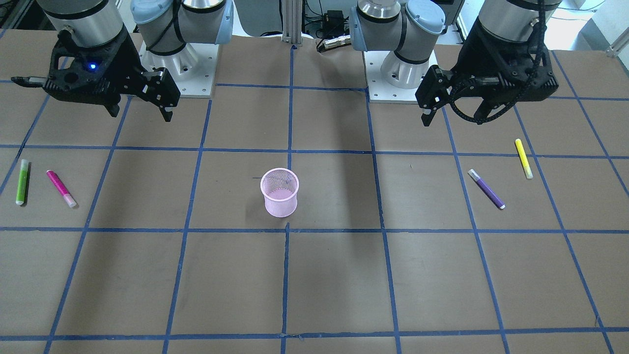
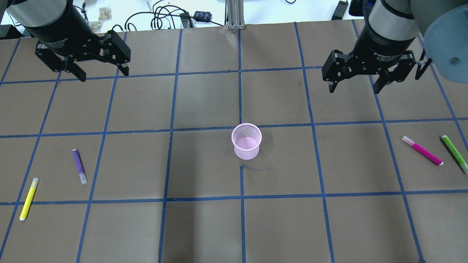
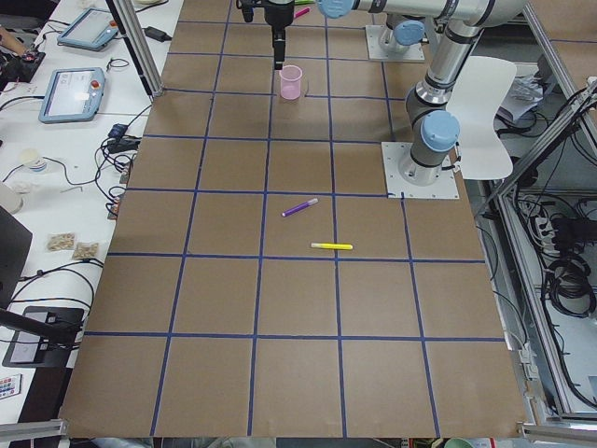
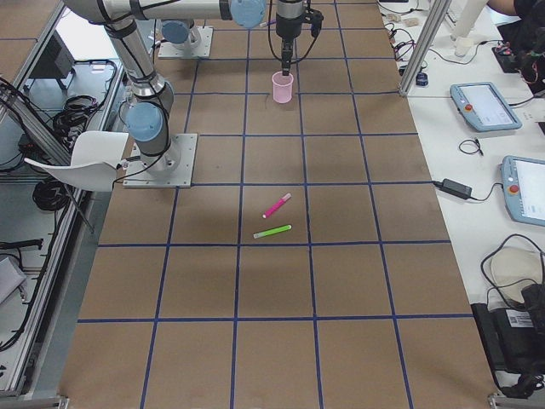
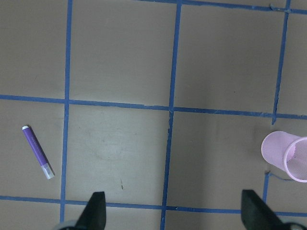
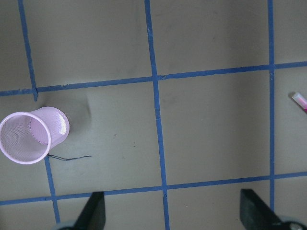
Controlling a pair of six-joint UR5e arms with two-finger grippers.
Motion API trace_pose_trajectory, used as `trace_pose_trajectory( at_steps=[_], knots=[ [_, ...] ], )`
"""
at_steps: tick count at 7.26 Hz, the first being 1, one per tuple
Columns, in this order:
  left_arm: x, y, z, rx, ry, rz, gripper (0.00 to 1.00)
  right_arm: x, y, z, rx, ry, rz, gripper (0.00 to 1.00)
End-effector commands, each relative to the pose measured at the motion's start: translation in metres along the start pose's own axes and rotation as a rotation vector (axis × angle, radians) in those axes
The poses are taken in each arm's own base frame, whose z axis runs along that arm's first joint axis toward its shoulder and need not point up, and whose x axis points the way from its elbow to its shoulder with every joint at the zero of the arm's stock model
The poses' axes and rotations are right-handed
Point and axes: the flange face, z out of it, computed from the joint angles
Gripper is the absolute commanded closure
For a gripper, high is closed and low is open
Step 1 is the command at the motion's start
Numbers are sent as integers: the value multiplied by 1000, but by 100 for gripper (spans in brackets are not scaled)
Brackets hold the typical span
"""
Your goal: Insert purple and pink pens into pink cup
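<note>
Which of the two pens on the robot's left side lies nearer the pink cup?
The purple pen. Of that pair it is closer to the pink cup. The yellow pen lies farther out, toward the table's left end.

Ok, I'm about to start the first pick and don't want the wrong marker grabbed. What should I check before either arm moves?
1. Pink cup upright, nothing inside: ok.
2. Purple pen flat on the table, apart from the yellow marker: ok.
3. Pink pen flat on the table, apart from the green marker: ok.
4. Left gripper open and empty: ok.
5. Right gripper open and empty: ok.
6. Pen caps firmly seated: cannot tell.
</note>
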Motion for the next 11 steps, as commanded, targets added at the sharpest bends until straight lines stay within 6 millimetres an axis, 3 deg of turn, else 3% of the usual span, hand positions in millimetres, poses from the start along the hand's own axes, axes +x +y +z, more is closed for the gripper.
trace_pose_trajectory(
  at_steps=[1,6,7,9,11],
  knots=[
    [0,0,0,1,1,0,0,0,2,3,-7,2,1,0],
    [0,0,0,2,1,-1,0,4,-5,8,-12,-3,-41,0],
    [0,0,0,2,1,0,0,18,-12,11,-12,1,-140,0],
    [0,-1,1,1,1,0,0,75,-27,16,-23,-5,-202,0],
    [0,0,0,2,3,0,0,128,-29,37,-56,-22,-292,0]
  ],
)
